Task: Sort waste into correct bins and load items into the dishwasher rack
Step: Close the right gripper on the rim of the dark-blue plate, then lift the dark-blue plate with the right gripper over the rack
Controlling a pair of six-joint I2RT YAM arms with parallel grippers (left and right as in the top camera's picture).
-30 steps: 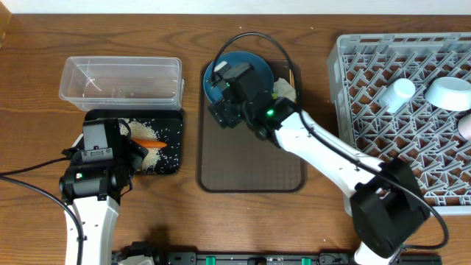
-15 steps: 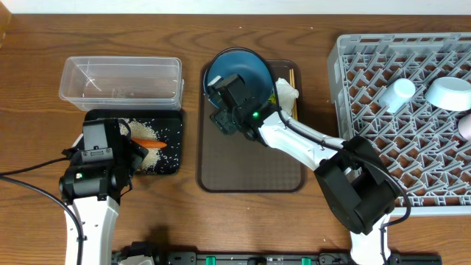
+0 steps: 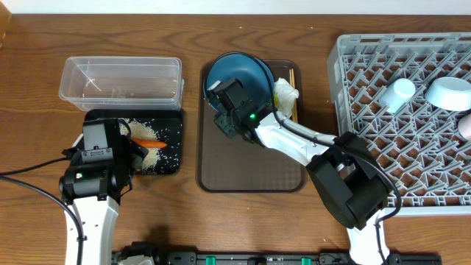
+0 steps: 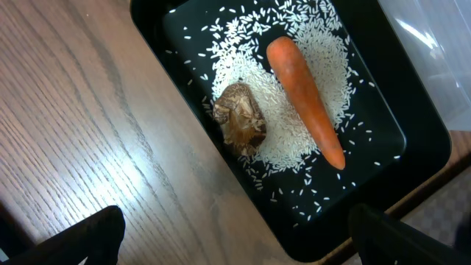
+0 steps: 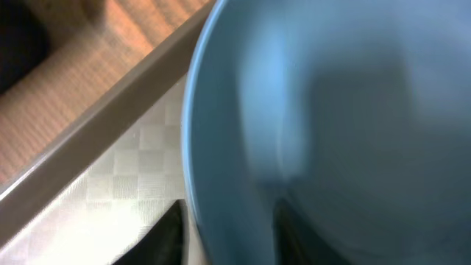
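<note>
Right elbow (image 3: pixel 346 180) swung left; right jaws still closing around plate (image 3: pixel 250 73) rim; left jaws wide open over black tray (image 4: pixel 386 143).

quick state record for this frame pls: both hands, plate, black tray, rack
left hand: open, empty, over the black tray
right hand: fingers either side of the blue plate rim; grip not clear
blue plate: at the far end of the brown tray
black tray: rice, carrot, brown lump
rack: cup and white bowl inside
</note>
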